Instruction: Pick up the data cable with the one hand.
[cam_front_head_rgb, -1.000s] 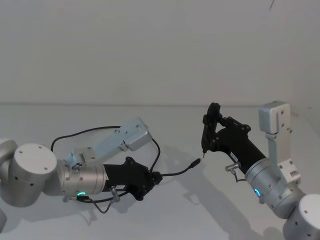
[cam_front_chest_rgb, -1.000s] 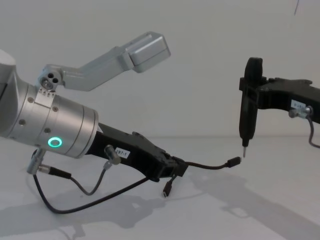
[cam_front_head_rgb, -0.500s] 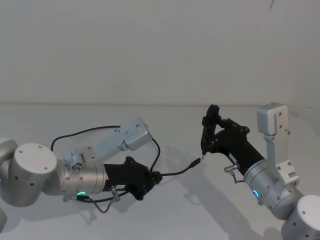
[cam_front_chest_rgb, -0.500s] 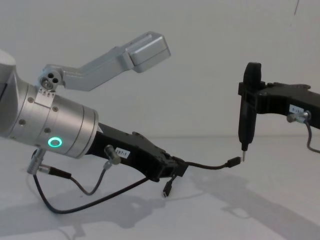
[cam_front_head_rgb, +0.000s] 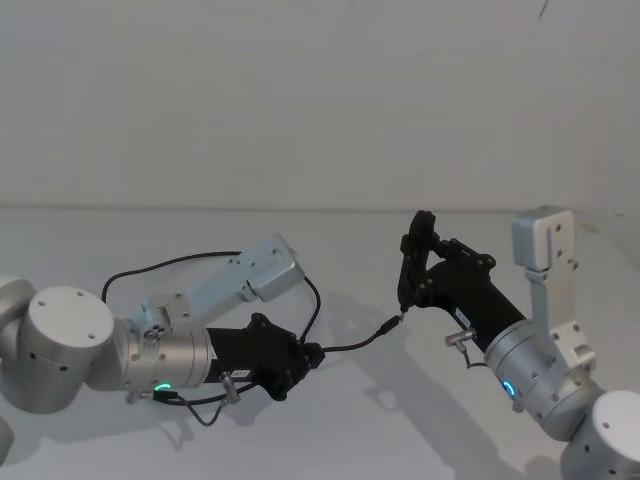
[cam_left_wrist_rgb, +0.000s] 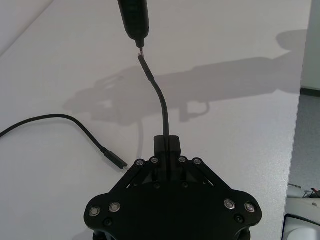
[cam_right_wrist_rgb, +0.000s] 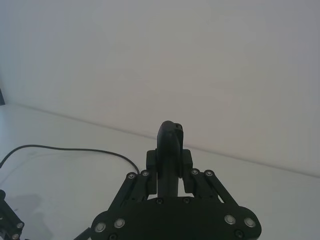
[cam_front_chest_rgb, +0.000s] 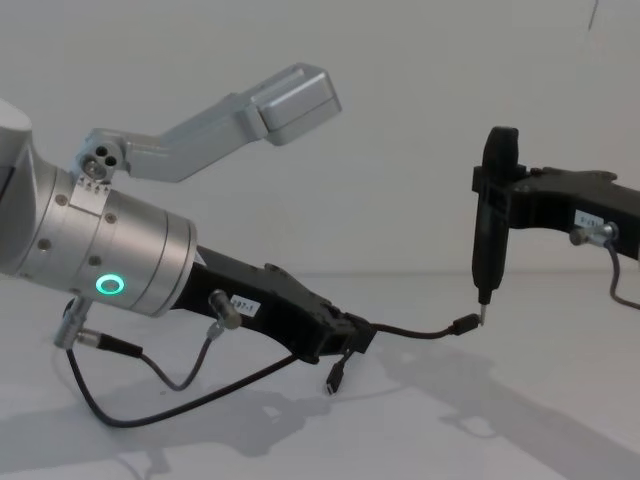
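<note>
The matte white worktop (cam_front_head_rgb: 340, 440) carries everything and lies flat and bare under both arms. The left arm's silver cylindrical wrist (cam_front_chest_rgb: 120, 250), smooth metal with a green ring glowing on it, reaches forward low over the surface. At its end is the flat-fingered black left gripper (cam_front_chest_rgb: 352, 331), its jaws clamped on the data cable (cam_front_chest_rgb: 420, 333).

The right gripper (cam_right_wrist_rgb: 169, 159) sits higher and farther right, its jaws closed around a black pen-like tool (cam_front_chest_rgb: 487, 235) that hangs upright, metal tip down.

The cable is thin, black and limp. A short stretch runs out of the left jaws along their own line, bowing gently up towards the right arm. Its end plug (cam_front_chest_rgb: 466, 323) is held off the surface, right at the tool's tip. Whether they touch, I cannot tell. Behind the jaws the remainder sweeps in a wide loop across the worktop, and the other plug (cam_front_chest_rgb: 335, 378) dangles just under the gripper.

The left arm, by my reading, has the grasp; it holds the plug up and stays still while the right arm brings the tool's tip to it.
</note>
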